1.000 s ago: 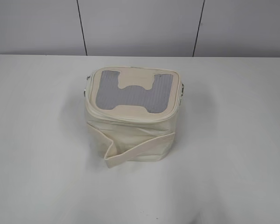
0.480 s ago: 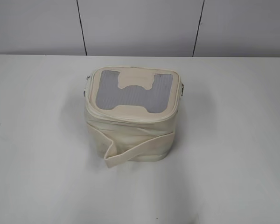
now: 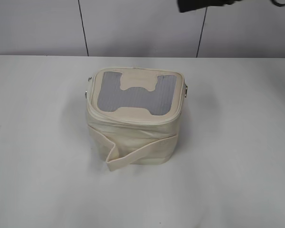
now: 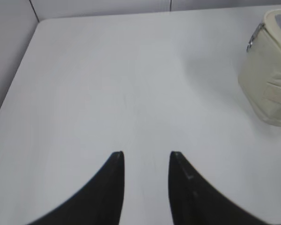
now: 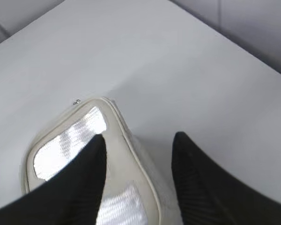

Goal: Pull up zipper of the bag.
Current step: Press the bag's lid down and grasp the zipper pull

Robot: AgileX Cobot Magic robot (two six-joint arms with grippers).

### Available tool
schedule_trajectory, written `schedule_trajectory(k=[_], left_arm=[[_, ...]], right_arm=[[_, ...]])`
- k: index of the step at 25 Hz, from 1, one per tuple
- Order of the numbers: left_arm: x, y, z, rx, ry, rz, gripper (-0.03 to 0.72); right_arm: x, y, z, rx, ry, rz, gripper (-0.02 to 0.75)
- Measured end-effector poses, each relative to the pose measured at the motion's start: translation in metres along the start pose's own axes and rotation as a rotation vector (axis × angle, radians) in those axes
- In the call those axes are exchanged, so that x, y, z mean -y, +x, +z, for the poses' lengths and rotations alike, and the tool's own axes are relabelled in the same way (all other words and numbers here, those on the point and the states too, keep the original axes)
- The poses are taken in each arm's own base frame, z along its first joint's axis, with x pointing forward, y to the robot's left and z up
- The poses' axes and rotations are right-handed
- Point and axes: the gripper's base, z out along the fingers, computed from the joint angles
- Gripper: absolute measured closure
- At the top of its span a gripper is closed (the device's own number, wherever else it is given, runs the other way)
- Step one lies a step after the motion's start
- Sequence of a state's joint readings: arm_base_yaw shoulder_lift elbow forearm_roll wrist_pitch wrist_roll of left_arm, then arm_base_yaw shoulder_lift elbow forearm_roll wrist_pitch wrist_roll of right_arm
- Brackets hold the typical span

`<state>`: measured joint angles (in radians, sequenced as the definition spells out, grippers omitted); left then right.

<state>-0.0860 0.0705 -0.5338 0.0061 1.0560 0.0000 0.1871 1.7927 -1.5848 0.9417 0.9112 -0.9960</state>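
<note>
The right black gripper [image 5: 138, 140] hangs released, fingers spread above the boxy cream fabric bag [image 5: 79, 140]; the left black gripper [image 4: 146, 154], likewise released, has that bag off to its right.

Dark right arm [image 3: 199, 4] now enters exterior view at 1 o'clock, above and behind bag [image 3: 133, 118], clear of it. Earlier exterior frames show no arm. Bag position unchanged, so nothing else differs.

Right gripper [image 5: 138, 140] hides part of the bag [image 5: 84, 154] — frame edge crops it.
</note>
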Motion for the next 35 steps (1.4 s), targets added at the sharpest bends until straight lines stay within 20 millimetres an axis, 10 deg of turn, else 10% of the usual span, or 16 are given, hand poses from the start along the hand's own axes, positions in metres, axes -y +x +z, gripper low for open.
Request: schedule_trajectory(k=[7,15,32,35], left_arm=[[0.005,-0.023,0.018,-0.096,0.050,-0.041,0.441],[0.016,-0.041,0.046,-0.156,0.172,-0.140,0.441],[0.026,-0.060,0.086,-0.186,0.261,-0.193,0.439],[0.028,-0.066,0.101,-0.182,0.285,-0.200,0.429]], right_arm=[[0.028,-0.028,0.096,-0.110,-0.217,-0.056,0.351],[0.014,0.008,0.172,-0.240,-0.296,-0.049,0.349],[0.000,0.037,0.194,-0.362,-0.324,-0.001,0.353],[0.000,0.037,0.194,-0.361,-0.328,-0.009,0.510]])
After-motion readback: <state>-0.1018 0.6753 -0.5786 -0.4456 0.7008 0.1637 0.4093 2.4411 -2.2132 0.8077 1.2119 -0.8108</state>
